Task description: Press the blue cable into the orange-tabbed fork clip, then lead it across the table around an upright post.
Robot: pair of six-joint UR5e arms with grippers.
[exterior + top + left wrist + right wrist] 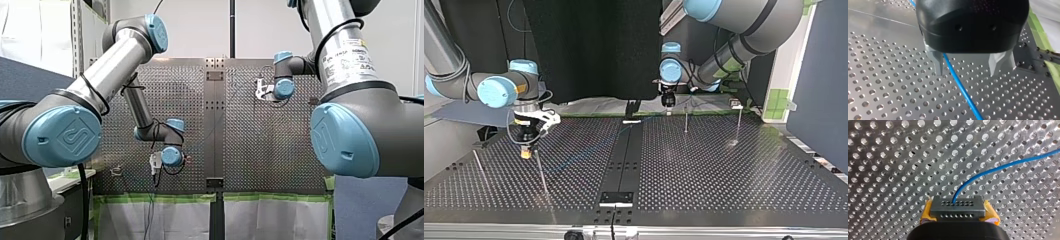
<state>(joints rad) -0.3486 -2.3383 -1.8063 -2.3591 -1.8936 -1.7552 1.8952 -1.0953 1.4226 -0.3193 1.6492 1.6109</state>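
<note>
Right wrist view has my right gripper [958, 208] clamped on the blue cable [998, 168], which curves away over the perforated table [893, 170]. My left gripper [969, 65] hangs spread wide, the cable passing between its metal fingers [937, 63].

I count two arms, my left arm [117, 62] and my right arm [345, 55], and two grippers, my left gripper [968, 72] and my right gripper [958, 208]. The left one shows two metal fingers [937, 63], the right one two yellow pads [926, 214]. There is one cable [960, 87].

The top view shows two panels, one panel [574, 197] at 9 o'clock and the other panel [734, 185] at 3 o'clock of the one strip [624, 160]. There are four posts. From the strip's middle, a post [480, 169] and a second post [542, 175] stand at 9 o'clock. A third post [685, 120] and a fourth post [739, 125] stand towards 2 o'clock.
</note>
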